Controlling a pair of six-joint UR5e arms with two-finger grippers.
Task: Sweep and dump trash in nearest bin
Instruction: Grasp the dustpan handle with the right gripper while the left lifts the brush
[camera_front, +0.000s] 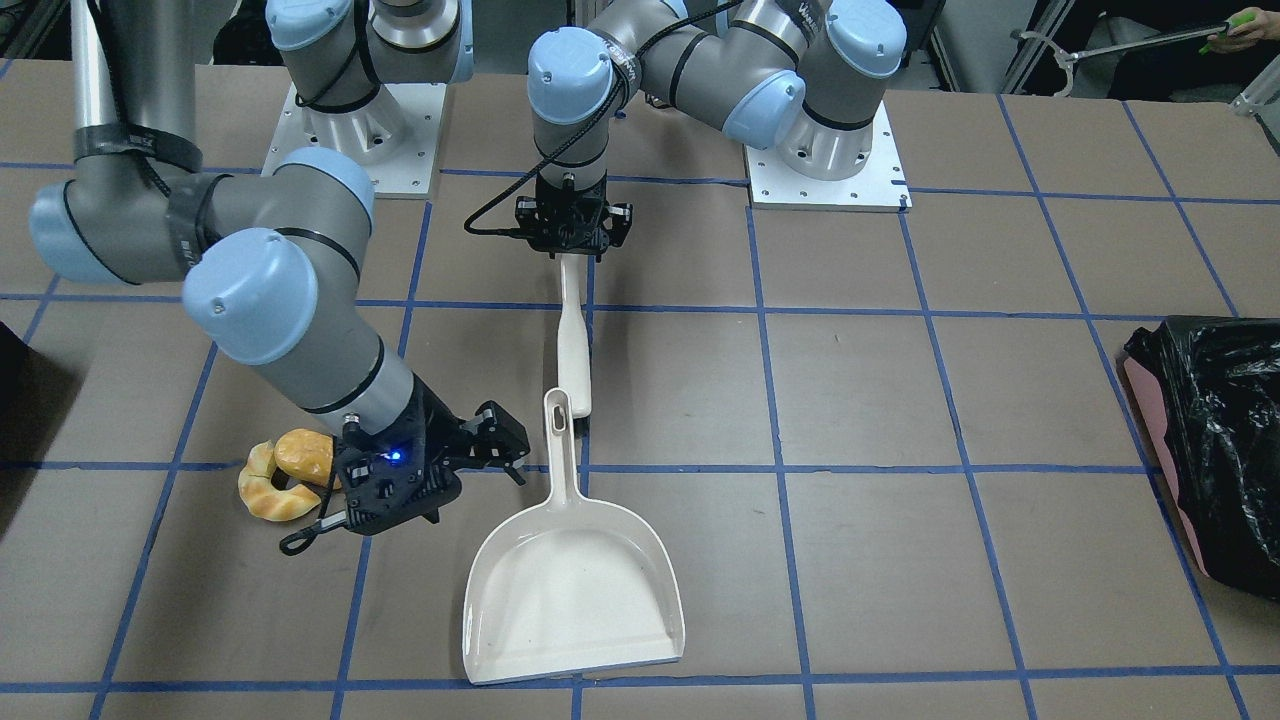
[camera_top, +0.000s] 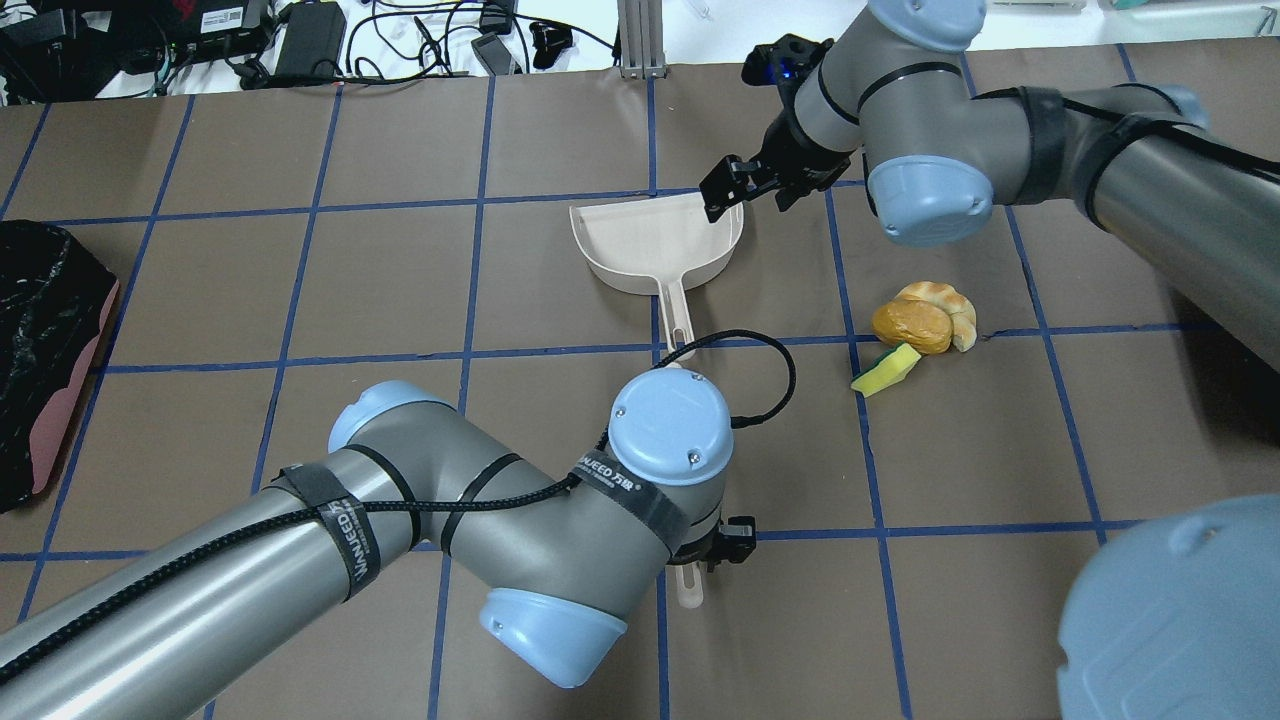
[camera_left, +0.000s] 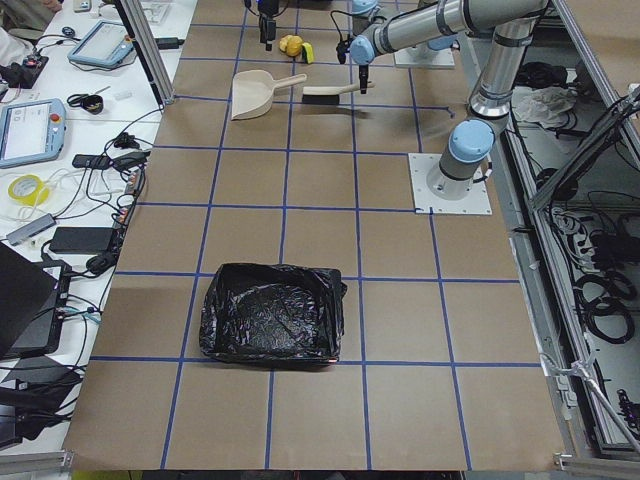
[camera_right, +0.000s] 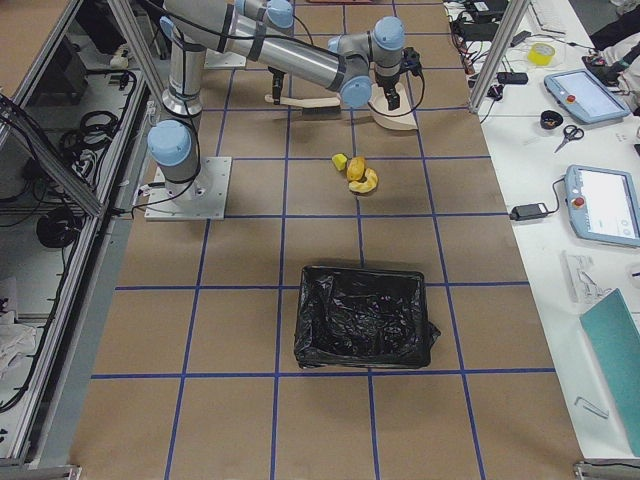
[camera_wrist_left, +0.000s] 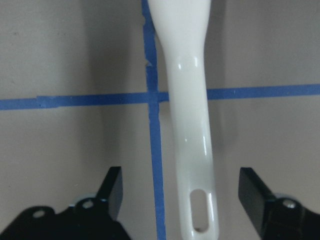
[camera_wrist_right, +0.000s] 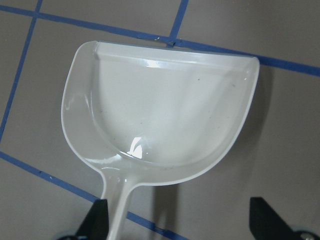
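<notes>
Three trash items (camera_top: 920, 325); one dustpan (camera_front: 575, 590), one brush (camera_front: 572, 340); left end effector (camera_wrist_left: 182, 192), right end effector (camera_wrist_right: 180, 220) both apart.

Roll (camera_top: 910, 325), croissant (camera_top: 942, 298), sponge (camera_top: 888, 370) clustered together

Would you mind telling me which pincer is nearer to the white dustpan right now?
The right pincer: it hovers open just above the dustpan. The left pincer sits farther off, past the end of the dustpan's handle, open astride the brush handle.

Bin (camera_front: 5, 370) in full view.
</notes>
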